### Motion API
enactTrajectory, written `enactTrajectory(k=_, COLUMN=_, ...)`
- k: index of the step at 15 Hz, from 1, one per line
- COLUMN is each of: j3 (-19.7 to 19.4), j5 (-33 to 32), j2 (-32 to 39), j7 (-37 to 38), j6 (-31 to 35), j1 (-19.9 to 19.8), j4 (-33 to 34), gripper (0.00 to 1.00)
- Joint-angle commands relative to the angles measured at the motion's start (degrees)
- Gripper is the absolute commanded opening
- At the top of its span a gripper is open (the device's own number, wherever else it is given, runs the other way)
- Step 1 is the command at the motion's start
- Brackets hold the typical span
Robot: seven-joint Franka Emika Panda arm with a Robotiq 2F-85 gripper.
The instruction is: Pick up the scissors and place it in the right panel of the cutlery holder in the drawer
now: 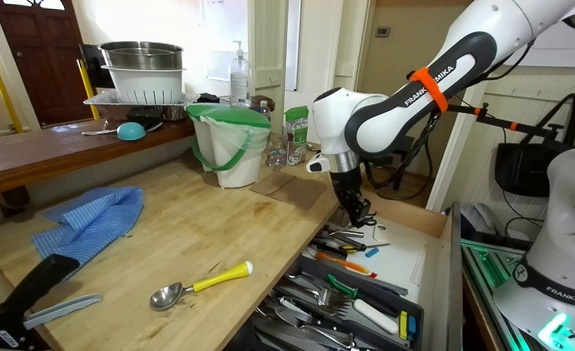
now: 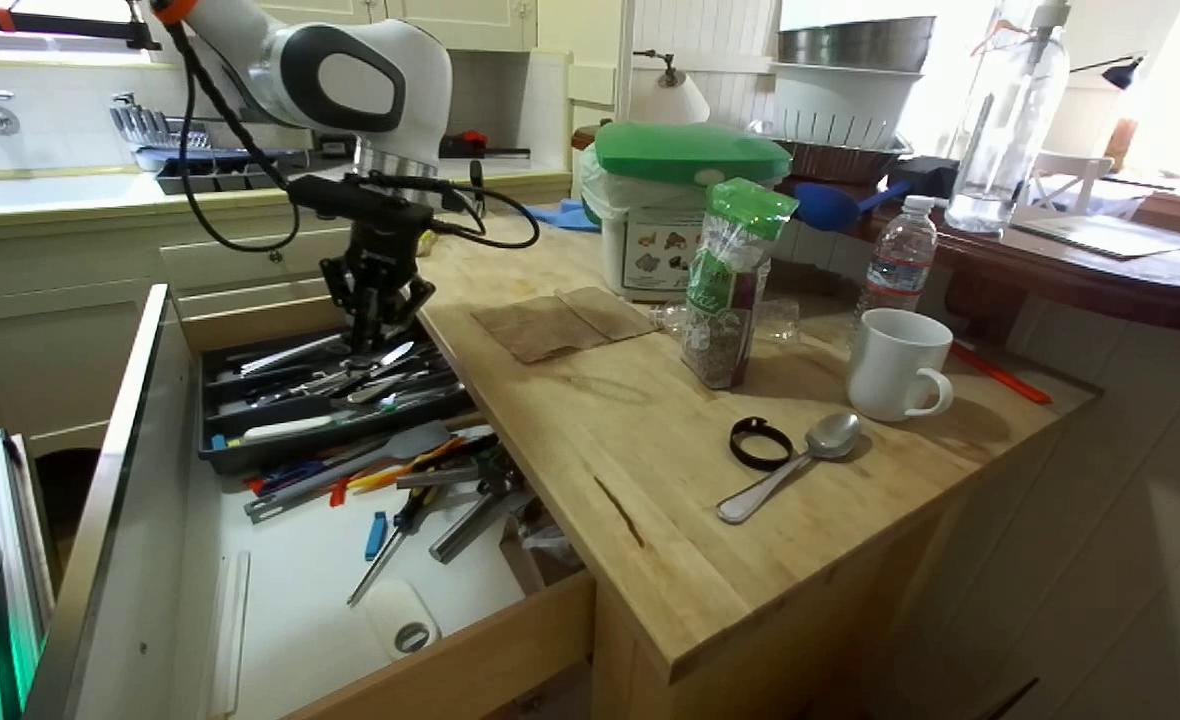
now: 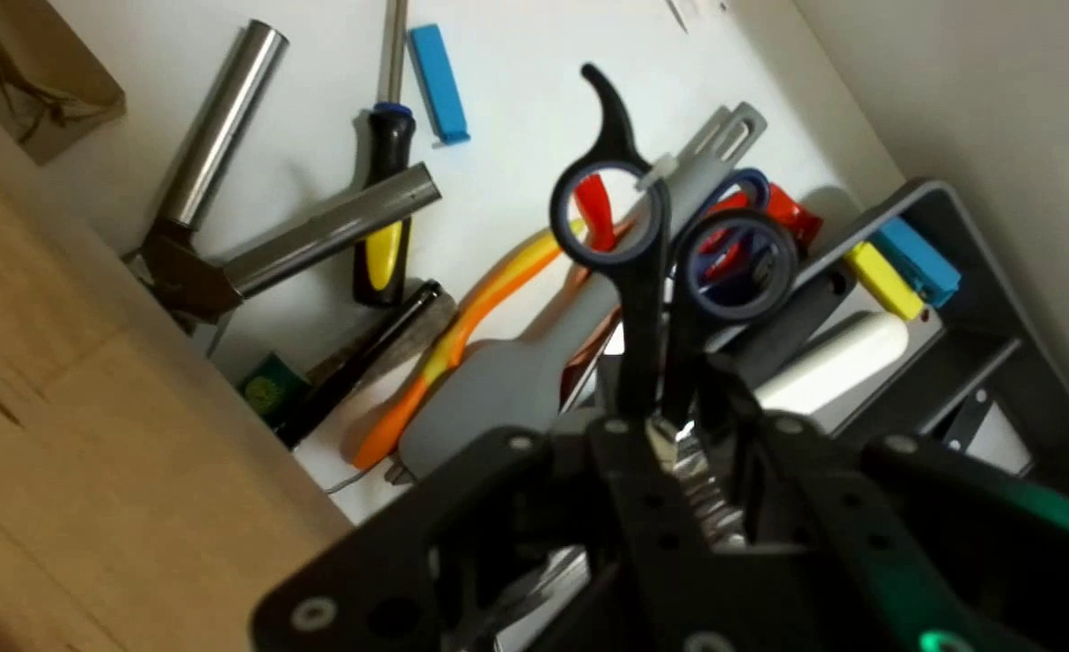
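The dark scissors show in the wrist view (image 3: 648, 317), their two ring handles pointing away from the gripper. My gripper (image 3: 666, 407) is shut on them just below the rings; the blades are mostly hidden. In an exterior view the scissors' handles (image 1: 369, 220) stick out beside the gripper (image 1: 358, 222). In an exterior view the gripper (image 2: 375, 335) hides them. I am raised over the open wooden drawer (image 1: 409, 217). The dark grey cutlery holder (image 1: 416, 336) is crowded with utensils; it also shows in the wrist view (image 3: 938, 213). I cannot tell which outer slot is the right panel.
Loose tools lie on the drawer floor beside the holder: a grey spatula (image 3: 489, 407), a screwdriver (image 3: 390, 163) and a metal tool (image 3: 317, 231). The wooden countertop edge (image 3: 181, 453) runs close by. A green-lidded bucket (image 1: 239, 161) and a seed bag (image 2: 730, 290) stand on the counter.
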Motion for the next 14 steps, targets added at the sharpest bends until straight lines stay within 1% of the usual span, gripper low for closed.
enactTrajectory(k=1, j3=0.57, j5=-2.03, j2=8.79, j7=0.75, j6=-7.06, j1=-1.22, j4=10.67, gripper=0.06)
enactTrajectory(k=2, j3=0.64, j5=-1.79, j2=9.76, j7=3.10, j6=-7.59, j1=-1.26, j4=12.09, gripper=0.06)
enactTrajectory(k=4, j3=1.11, j5=-1.26, j2=10.95, j7=3.24, j6=-8.87, j1=-1.68, j4=13.83, gripper=0.06)
enactTrajectory(k=6, j3=1.81, j5=-0.63, j2=10.52, j7=1.09, j6=-9.14, j1=-2.30, j4=13.39, gripper=0.06)
enactTrajectory(k=7, j3=1.73, j5=-1.39, j2=10.14, j7=2.04, j6=-6.97, j1=-2.36, j4=12.40, gripper=0.06)
enactTrajectory(k=8, j3=1.89, j5=-1.37, j2=10.35, j7=2.02, j6=-7.06, j1=-2.46, j4=12.55, gripper=0.22)
enactTrajectory(k=12, j3=1.94, j5=-1.36, j2=10.33, j7=2.02, j6=-7.06, j1=-2.51, j4=12.55, gripper=0.22)
enactTrajectory(k=13, j3=1.94, j5=-1.36, j2=10.33, j7=2.02, j6=-7.06, j1=-2.52, j4=12.55, gripper=0.06)
enactTrajectory(k=14, j3=2.09, j5=-2.01, j2=10.65, j7=4.89, j6=-8.46, j1=-1.55, j4=12.97, gripper=0.06)
